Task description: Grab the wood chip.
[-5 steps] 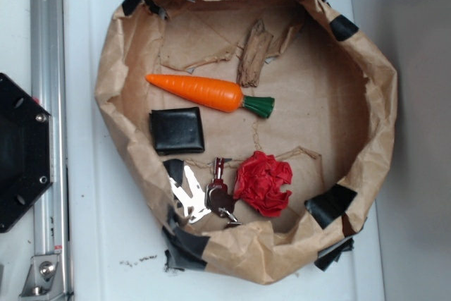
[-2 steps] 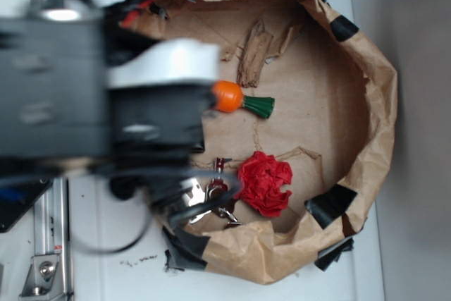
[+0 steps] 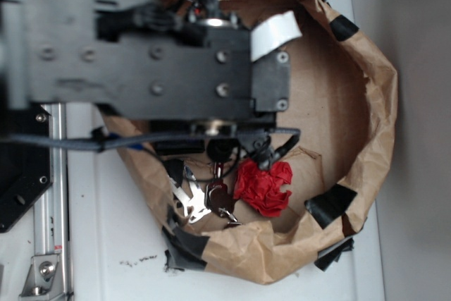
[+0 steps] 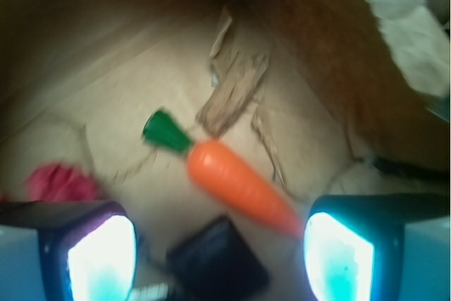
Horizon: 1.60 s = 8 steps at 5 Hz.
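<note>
One wood chip (image 4: 236,89) lies on the brown paper floor of the paper-walled bin (image 3: 366,82), seen only in the wrist view; it is a tan, grooved sliver running lengthwise away from the camera, its near end just beside the green top of the toy carrot (image 4: 232,177). The carrot points toward the lower right, its tip close to the right finger. A black square wallet (image 4: 218,259) sits just below the carrot, and a crumpled red paper ball (image 3: 264,185) lies at the left edge of that view. The gripper (image 4: 222,252) has its jaws spread wide, both lit pads (image 4: 102,259) empty and well short of the chip. In the exterior view the arm (image 3: 148,54) covers the chip, carrot and wallet; a bunch of keys (image 3: 208,199) lies beside the red ball. The bin rests on a white surface (image 3: 106,244).
</note>
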Available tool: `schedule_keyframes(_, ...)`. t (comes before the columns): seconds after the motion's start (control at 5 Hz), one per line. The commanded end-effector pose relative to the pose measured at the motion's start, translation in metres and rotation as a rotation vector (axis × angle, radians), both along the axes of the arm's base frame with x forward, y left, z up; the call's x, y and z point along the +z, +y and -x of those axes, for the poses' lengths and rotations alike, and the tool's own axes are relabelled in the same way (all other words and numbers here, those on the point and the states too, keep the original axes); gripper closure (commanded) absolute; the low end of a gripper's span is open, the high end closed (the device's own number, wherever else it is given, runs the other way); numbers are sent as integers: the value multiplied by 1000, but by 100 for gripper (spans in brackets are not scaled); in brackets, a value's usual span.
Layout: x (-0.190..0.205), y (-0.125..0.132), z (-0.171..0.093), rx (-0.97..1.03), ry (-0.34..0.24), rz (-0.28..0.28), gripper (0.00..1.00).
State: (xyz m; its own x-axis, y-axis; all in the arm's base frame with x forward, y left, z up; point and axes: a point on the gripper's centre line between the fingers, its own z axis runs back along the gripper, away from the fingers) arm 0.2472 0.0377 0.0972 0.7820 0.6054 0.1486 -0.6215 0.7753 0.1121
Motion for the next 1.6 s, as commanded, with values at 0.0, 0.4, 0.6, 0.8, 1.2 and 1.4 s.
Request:
schedule_keyframes(0.0, -10, 46, 1, 80, -184, -78, 0)
schedule_keyframes(0.4, -25, 82, -9, 133, -153, -50, 0)
schedule_keyframes(0.6, -29, 89, -15, 149, -132, -27, 0)
schedule_keyframes(0.8, -30, 96, -19, 181, -130, 44, 0)
schedule_keyframes(1.2, -29, 94, -13, 184, -76, 90, 0)
schedule_keyframes(1.4, -29, 93, -12, 173, -69, 120, 0)
